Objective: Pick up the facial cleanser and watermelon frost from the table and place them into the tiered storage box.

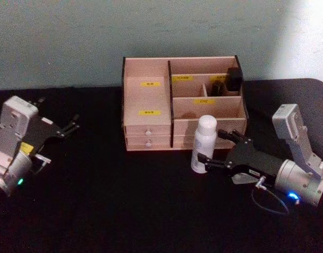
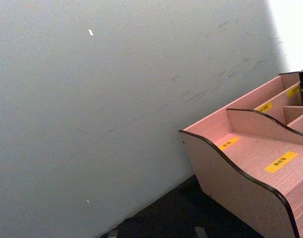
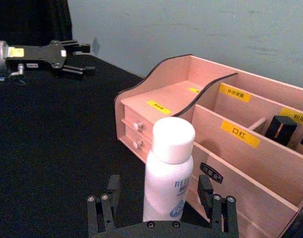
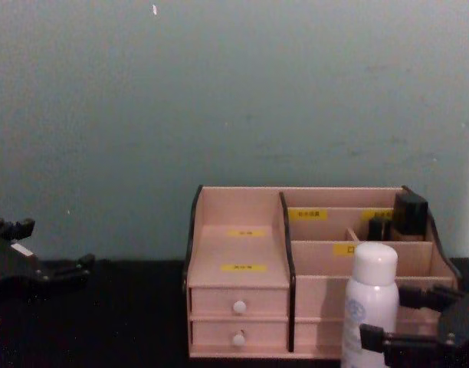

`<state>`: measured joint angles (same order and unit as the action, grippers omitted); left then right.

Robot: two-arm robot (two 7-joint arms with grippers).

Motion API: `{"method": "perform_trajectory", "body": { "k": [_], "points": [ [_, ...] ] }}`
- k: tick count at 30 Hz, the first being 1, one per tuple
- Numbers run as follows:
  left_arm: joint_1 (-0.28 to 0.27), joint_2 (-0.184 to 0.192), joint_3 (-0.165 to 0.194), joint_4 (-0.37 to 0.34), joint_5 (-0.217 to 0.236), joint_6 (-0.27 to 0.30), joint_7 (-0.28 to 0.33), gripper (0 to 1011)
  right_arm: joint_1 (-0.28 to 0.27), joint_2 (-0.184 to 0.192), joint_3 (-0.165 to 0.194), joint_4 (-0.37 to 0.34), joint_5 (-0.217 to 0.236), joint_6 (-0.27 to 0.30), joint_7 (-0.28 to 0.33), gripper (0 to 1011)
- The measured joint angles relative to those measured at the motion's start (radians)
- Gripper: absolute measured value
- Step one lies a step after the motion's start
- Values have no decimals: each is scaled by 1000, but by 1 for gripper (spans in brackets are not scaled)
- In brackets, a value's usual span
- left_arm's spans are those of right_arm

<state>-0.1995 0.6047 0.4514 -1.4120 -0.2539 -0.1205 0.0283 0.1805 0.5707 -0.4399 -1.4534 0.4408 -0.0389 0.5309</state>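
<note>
The facial cleanser [image 1: 205,138], a white bottle with a white cap, stands upright on the black table just in front of the tiered storage box [image 1: 146,100]. My right gripper [image 1: 210,146] is open with one finger on each side of the bottle's lower body. The right wrist view shows gaps between the fingers [image 3: 106,201] and the bottle [image 3: 167,168]. In the chest view the bottle [image 4: 371,295] rises between the right gripper's [image 4: 388,314] fingers. My left gripper [image 1: 74,123] hovers open at the far left, away from the box. I cannot pick out the watermelon frost.
Small dark items [image 1: 233,79] stand in the box's back right compartments. The box [image 4: 242,245] has two white-knobbed drawers [image 4: 239,307] on its left and sits against a grey-green wall [image 2: 92,99]. Black table [image 1: 124,200] spreads in front.
</note>
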Motion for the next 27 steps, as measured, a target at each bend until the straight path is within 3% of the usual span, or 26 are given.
{"method": "perform_trajectory", "body": {
  "k": [13,27],
  "points": [
    [0,0,0,0,0,0,0,1001,45,-62,7,79,-15,13,24,1000],
    [0,0,0,0,0,0,0,1001,51,-68,8,89,-15,19,28,1000]
  ]
}}
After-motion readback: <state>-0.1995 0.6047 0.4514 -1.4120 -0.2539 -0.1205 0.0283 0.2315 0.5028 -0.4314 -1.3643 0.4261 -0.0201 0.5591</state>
